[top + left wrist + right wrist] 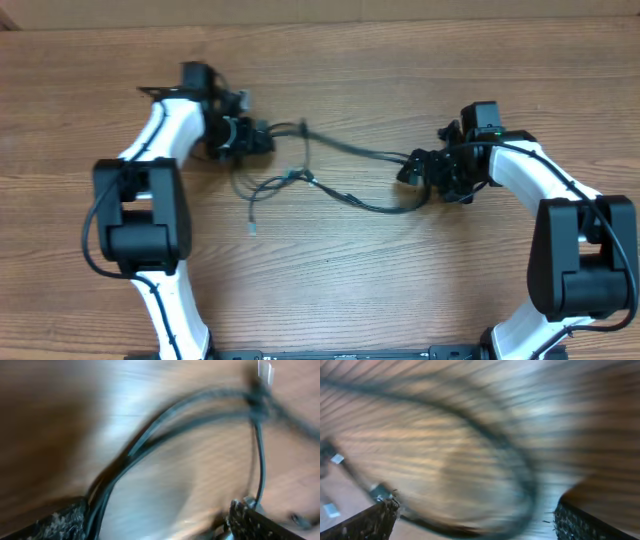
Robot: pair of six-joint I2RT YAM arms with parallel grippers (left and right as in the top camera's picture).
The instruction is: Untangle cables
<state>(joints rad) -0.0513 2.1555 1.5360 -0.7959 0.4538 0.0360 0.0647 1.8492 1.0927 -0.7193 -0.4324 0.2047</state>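
Overhead, the cables [362, 152] run from the left gripper [260, 138] at ten o'clock to the right gripper [410, 168] at three; both spread wide.

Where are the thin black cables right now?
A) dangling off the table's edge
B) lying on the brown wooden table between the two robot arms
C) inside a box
B: the thin black cables lie spread across the brown wooden table, in the middle, well away from its edges.
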